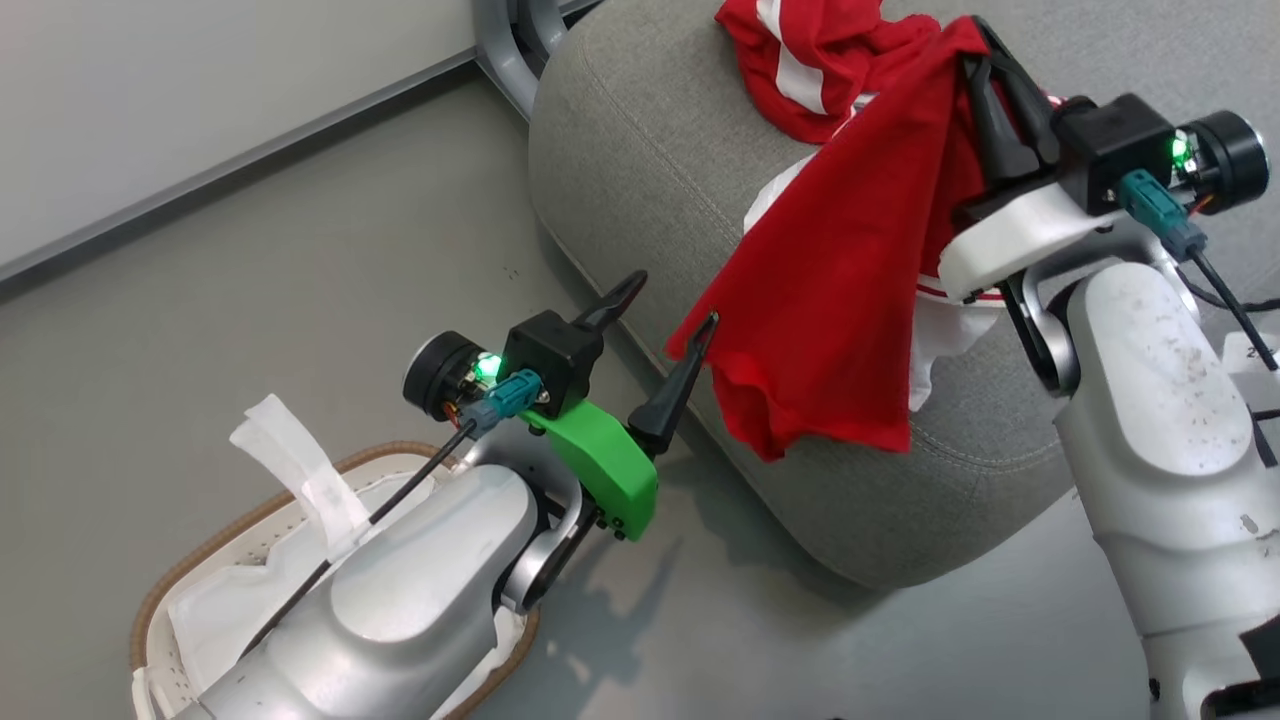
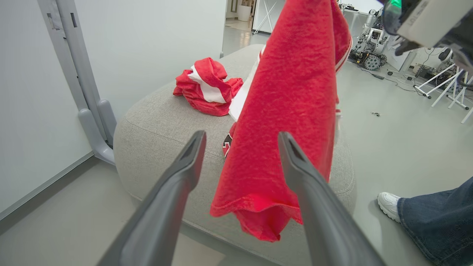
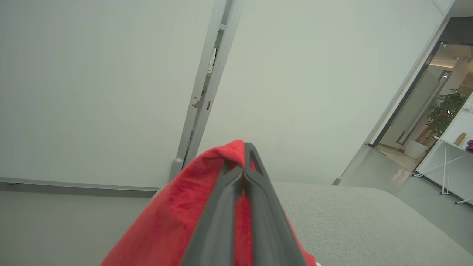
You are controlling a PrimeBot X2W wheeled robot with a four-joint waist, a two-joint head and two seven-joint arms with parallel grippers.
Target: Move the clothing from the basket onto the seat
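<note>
Grey floor runs under the whole work area, with a pale wall at the far left. Nearest me, at the lower left, sits the basket. Past my left forearm I can see its white liner, and no red cloth lies in the visible part.

Just beyond it, the left claw stands with its fingers wide apart and holds nothing. One fingertip lies at the lower left corner of the red garment; I cannot confirm contact. I judge it is placed there to grasp the cloth.

The red garment hangs down over the near edge of the seat, with its hem clear of the floor. Some white-and-red fabric lies on the cushion beneath it. I cannot tell whether that is a separate piece.

Further right, the right claw is pinched tight on the garment's top fold and carries it above the cushion, evidently so the left claw can take it. At the far end of the seat lies a crumpled garment, red with white stripes. A person's shoe rests on the floor beside the seat.
</note>
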